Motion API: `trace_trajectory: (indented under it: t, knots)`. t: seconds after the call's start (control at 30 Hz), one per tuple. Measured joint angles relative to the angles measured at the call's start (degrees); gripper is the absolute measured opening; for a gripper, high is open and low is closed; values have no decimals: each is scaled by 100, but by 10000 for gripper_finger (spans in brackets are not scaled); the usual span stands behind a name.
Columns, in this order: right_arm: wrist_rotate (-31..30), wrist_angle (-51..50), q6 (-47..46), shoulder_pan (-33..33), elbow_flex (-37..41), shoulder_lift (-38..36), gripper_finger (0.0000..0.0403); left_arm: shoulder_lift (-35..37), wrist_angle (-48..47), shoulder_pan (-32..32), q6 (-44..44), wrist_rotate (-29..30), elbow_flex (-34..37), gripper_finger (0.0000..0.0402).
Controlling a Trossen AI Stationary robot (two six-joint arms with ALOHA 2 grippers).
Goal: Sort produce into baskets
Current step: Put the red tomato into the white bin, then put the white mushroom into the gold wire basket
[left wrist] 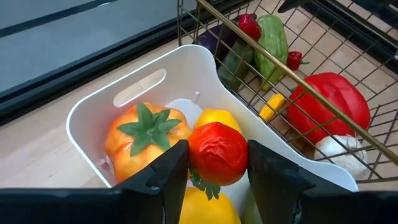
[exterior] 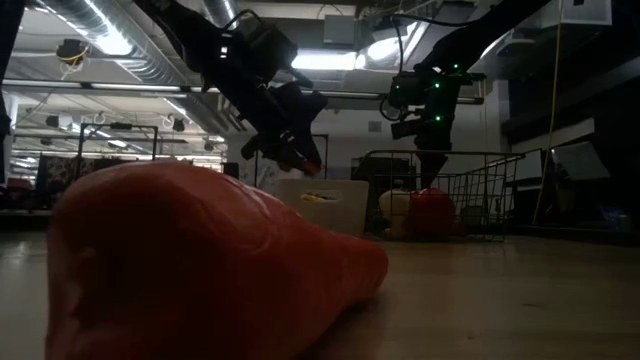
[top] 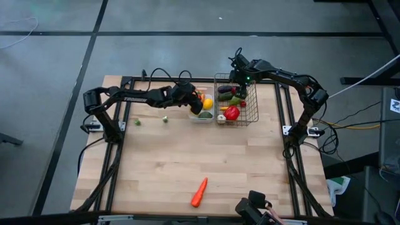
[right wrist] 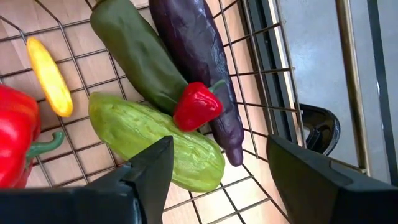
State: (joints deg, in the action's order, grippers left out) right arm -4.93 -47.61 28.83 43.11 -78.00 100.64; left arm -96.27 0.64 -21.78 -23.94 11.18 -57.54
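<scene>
The white tray (top: 201, 116) holds an orange tomato (left wrist: 146, 134) and yellow lemons (left wrist: 214, 117). My left gripper (top: 194, 100) hangs just over this tray, shut on a small red tomato (left wrist: 219, 152). To the tray's right stands the wire basket (top: 250, 119) with a red pepper (left wrist: 326, 102), cucumbers (right wrist: 155, 140), an eggplant (right wrist: 199, 62) and small chillies (right wrist: 198, 104). My right gripper (right wrist: 219, 155) hovers open above the basket's far part. An orange carrot (top: 199, 192) lies on the table near its front edge. My left gripper pinches the red tomato between its two fingers, one on each of two opposite sides (left wrist: 196, 155). The fingers slant down from the table's left. The tomato is lifted clear above the tray's fruit, with its green stalk leaves (left wrist: 202, 183) on the side facing back toward the gripper.
Two small green pieces (top: 137, 122) (top: 165, 118) lie on the wood left of the tray. The wide middle and near part of the table holds only the carrot. A dark device (top: 253, 206) sits at the front edge. The basket's wire rim (left wrist: 292, 68) stands higher than the tray.
</scene>
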Motion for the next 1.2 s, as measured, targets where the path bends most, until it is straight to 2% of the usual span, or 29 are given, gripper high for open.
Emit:
trace_trajectory:
  t: [0.37, 0.53, 0.73, 0.9, 1.2]
  knots:
    - [0, -2, 1, 0, 0, 0, 255, 0, 2, -61, 34, 0, 0, 235]
    - [0, -10, 1, 0, 0, 0, 255, 31, 1, -66, 452, -2, 0, 242]
    - [0, -25, 1, 0, 0, 0, 255, 422, -193, -68, 651, -79, -2, 231]
    - [0, -25, 1, 0, 0, 0, 255, 943, -895, -72, 945, -92, -2, 224]
    - [0, -5, 1, 0, 0, 0, 255, 1582, -2816, 54, 1458, -210, -4, 224]
